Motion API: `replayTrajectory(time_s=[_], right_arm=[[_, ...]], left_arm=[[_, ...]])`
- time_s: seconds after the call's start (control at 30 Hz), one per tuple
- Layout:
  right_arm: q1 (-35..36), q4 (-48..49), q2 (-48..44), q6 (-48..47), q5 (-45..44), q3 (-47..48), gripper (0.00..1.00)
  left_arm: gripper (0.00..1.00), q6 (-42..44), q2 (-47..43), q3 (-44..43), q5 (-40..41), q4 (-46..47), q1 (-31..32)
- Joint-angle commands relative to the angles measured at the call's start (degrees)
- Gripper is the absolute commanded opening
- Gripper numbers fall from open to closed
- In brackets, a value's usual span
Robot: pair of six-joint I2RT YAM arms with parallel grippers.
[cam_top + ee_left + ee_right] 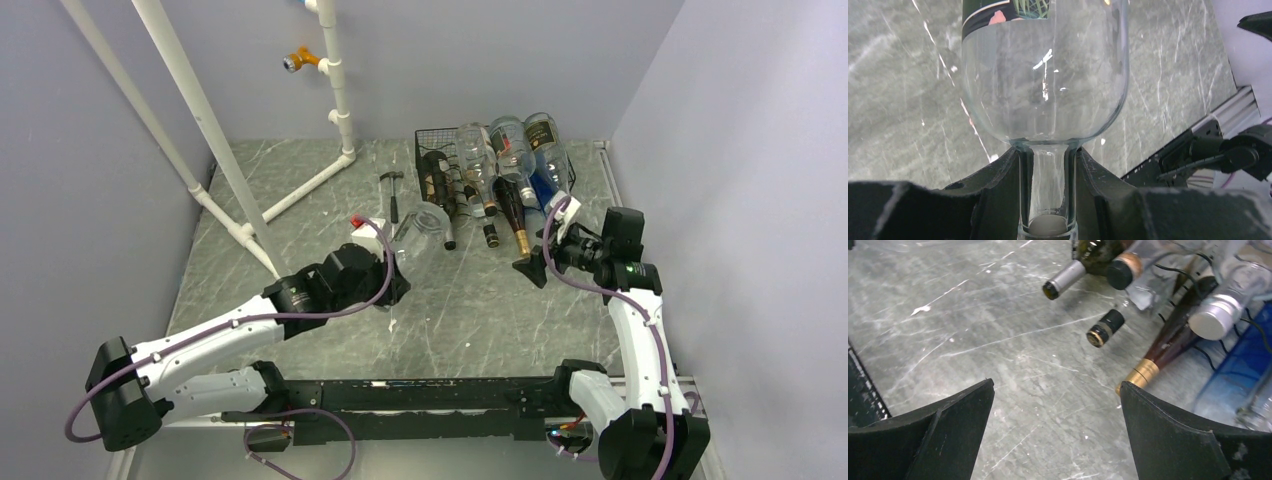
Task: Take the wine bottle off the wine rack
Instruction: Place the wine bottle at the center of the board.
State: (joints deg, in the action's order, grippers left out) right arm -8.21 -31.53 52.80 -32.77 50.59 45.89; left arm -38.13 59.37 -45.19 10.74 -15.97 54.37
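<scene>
left gripper [1047,167]: fingers [998,185] clamped on the neck of the clear bottle [1045,85]. Base points away from the wrist, label band at the far end of the body. The bottle is out of the rack and sits over the table [480,320], just near-left of the rack. Can't tell whether it touches the table.
right gripper [1056,385]: fingers spread wide with nothing between them, high over the table at the rack's near-right side, just short of a gold-foil neck [1148,367].
rack [430,140]: far centre-right and loaded with dark bottles [437,175], clear ones and a blue bottle [548,190]. Necks stick out toward the near side.
hammer [392,190]: lies on the table just left of the rack.
white pipe frame [200,120]: far left.
</scene>
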Motion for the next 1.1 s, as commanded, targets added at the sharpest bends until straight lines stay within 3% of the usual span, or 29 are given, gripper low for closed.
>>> replayTrajectory(time_s=[0.0,0.67,1.07], right_arm=[[-0.23,-6.77,-0.76,-10.84,9.66,1.09,1.00],[0.17,-31.34,0.30,-54.60,22.17,-2.27,1.00],[9.26,-31.58,4.66,-62.60,19.20,-1.15,1.00]], left_arm=[[0.00,-1.77,-4.52,-1.80,-3.58,10.60,0.26],[0.00,-5.53,-1.01,-4.77,-18.17,-0.64,0.23],[0.00,-6.85,7.35,-11.50,-26.87,-7.93,0.21]])
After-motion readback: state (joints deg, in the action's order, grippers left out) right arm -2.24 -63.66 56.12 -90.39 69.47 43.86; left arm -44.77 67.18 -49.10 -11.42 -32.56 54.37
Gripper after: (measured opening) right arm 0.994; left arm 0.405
